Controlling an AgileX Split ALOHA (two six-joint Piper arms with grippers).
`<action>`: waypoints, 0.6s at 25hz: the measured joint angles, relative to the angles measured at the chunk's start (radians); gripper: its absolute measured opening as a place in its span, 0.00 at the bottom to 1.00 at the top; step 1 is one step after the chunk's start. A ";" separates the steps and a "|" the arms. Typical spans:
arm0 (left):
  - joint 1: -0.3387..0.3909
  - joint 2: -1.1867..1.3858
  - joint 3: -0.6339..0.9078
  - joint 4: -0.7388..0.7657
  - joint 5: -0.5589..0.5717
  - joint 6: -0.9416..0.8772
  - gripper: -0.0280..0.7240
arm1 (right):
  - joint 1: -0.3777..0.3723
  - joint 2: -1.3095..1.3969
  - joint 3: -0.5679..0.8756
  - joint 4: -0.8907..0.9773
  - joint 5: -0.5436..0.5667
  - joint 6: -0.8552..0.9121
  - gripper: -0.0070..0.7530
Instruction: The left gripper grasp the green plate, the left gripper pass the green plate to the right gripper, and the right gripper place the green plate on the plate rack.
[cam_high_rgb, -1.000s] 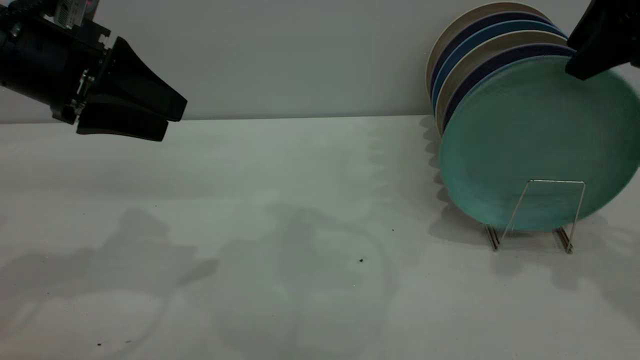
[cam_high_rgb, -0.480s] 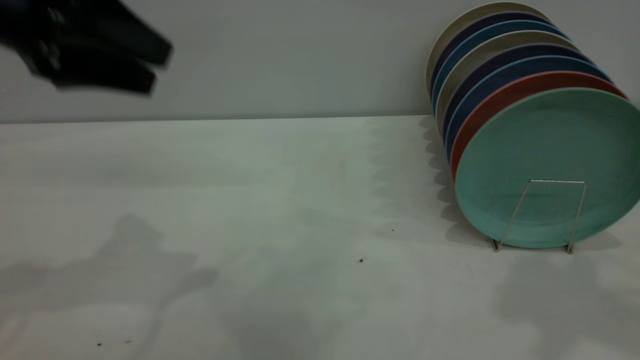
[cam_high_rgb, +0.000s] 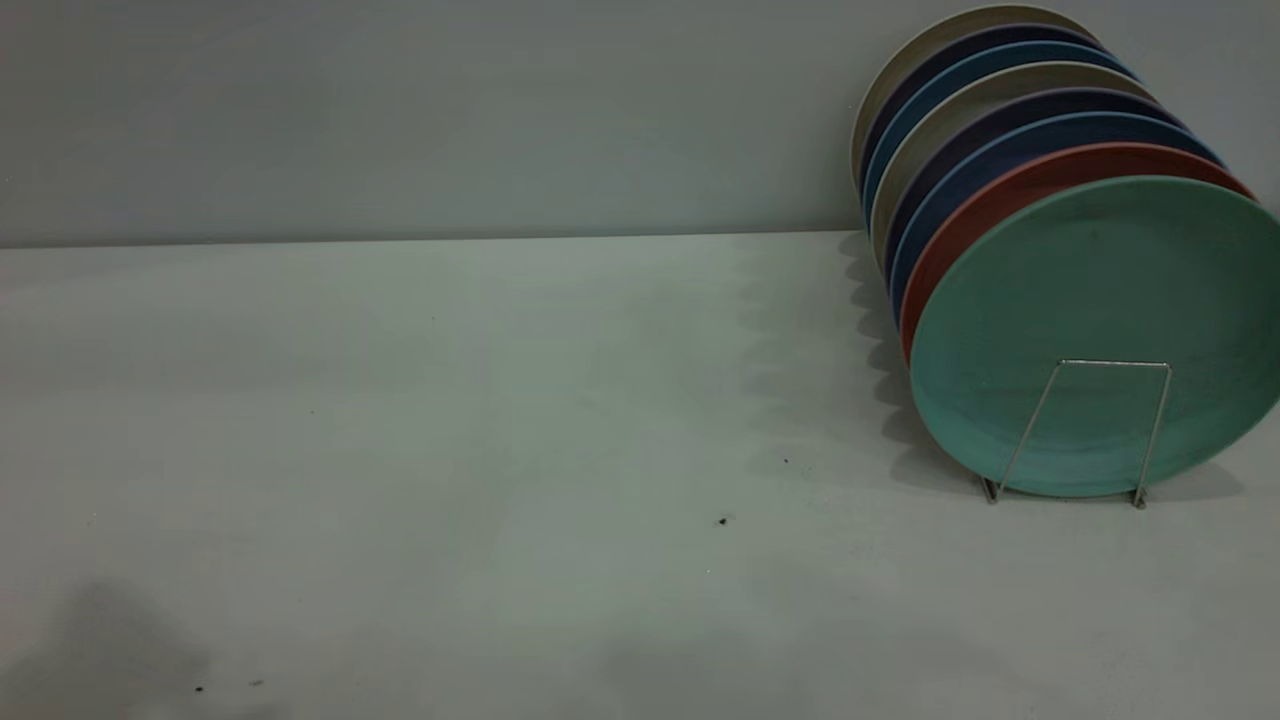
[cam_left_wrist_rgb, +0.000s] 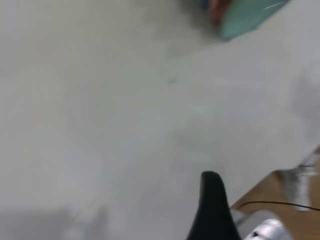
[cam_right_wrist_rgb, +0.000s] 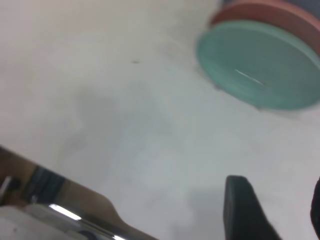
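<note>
The green plate (cam_high_rgb: 1100, 330) stands frontmost in the plate rack (cam_high_rgb: 1085, 430), right of frame, on a pale tabletop (cam_high_rgb: 450, 450) before a grey wall (cam_high_rgb: 400, 110); the left end effector is open, the right one part open

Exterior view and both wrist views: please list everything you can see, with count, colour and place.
Round matte teal-green plate: one, standing upright at the front of the row, on the table's right side.
Thin silver wire plate rack: one, its front loop standing before the green plate.
Salmon-pink plate: one, directly behind the green plate.
Other plates: six behind the pink one, dark blue, lighter blue and cream.
White table: one, with small dark specks near the middle and front left.
Grey wall: behind the table.
Left gripper: one black finger shows in the left wrist view, above the table.
Right gripper: two black fingers show in the right wrist view, apart from the green plate.
</note>
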 joint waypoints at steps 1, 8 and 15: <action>0.000 -0.031 0.000 0.057 0.010 -0.053 0.79 | 0.000 -0.029 0.021 -0.030 0.000 0.031 0.47; 0.000 -0.206 0.013 0.417 0.072 -0.347 0.79 | 0.000 -0.195 0.333 -0.197 0.000 0.196 0.47; 0.000 -0.284 0.144 0.609 0.074 -0.512 0.79 | 0.000 -0.303 0.639 -0.248 -0.088 0.269 0.47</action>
